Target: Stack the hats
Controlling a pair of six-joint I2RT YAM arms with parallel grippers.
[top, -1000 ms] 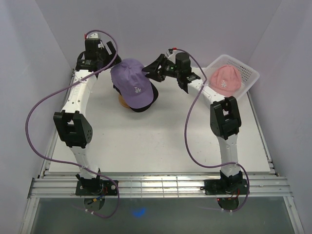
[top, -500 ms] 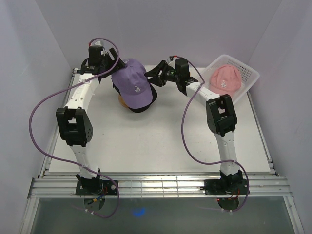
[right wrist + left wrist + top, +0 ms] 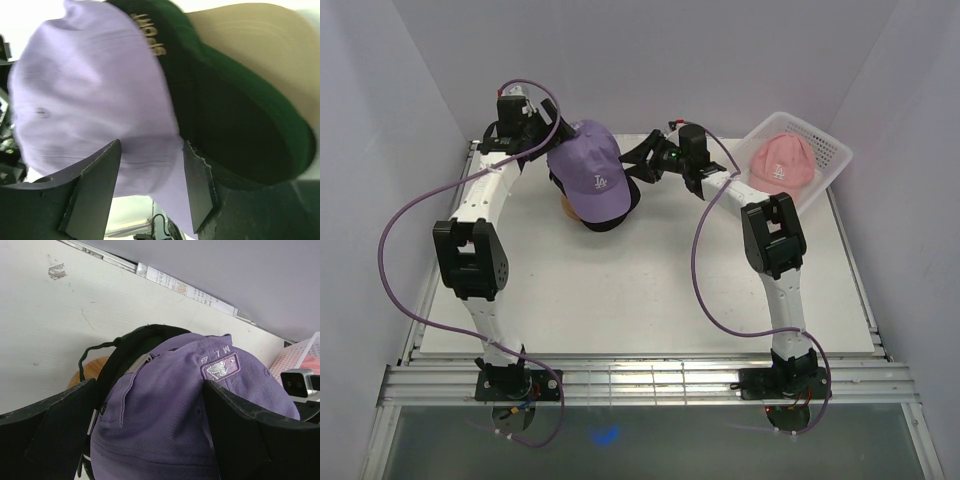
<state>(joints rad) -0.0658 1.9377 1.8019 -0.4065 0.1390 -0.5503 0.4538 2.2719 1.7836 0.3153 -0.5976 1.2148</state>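
Lavender fabric baseball cap (image 3: 592, 170) sits squarely between the arms: left gripper (image 3: 556, 138) straddles its back, jaws spread, while right gripper (image 3: 632, 165) gapes open just off its right side.

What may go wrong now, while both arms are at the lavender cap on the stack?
1. The left fingers and right fingers straddle the lavender cap; pulling away might drag it off the dark caps beneath.
2. The caps rest on a tan cap, so a sideways push may tip the stack.
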